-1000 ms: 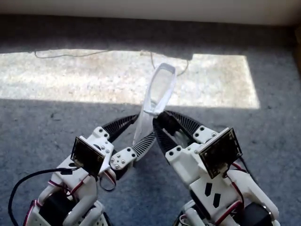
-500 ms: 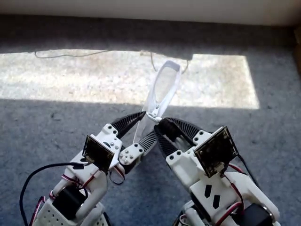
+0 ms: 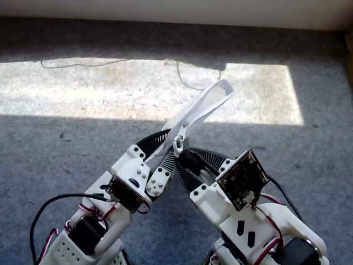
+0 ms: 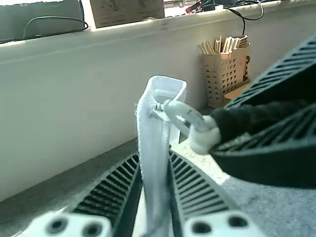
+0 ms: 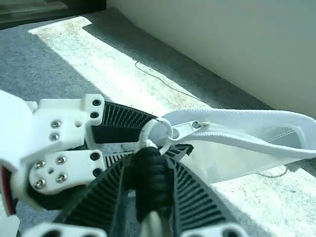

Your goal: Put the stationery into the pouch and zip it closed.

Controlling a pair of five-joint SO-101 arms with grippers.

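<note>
A white mesh pouch (image 3: 202, 108) is held off the grey carpet, its free end tilted up to the right. My left gripper (image 3: 167, 147) is shut on the pouch's near end; in the left wrist view the white fabric (image 4: 157, 148) stands between its black ribbed fingers (image 4: 111, 195). My right gripper (image 5: 148, 165) is shut on the black cord (image 5: 149, 170) tied to the zipper's ring (image 5: 159, 132). The zipper slider (image 5: 190, 127) sits at the pouch's near end, and the zip runs open along the top edge. The pouch's contents cannot be made out.
A thin cable (image 3: 185, 77) lies on the sunlit carpet beyond the pouch. A pale wall (image 3: 176, 10) runs along the back. A tan basket of wooden sticks (image 4: 224, 69) stands by the wall.
My left arm has turned and pushed forward, swinging the pouch's free end from upright over to the right. My right gripper has shifted slightly left, still on the cord.
</note>
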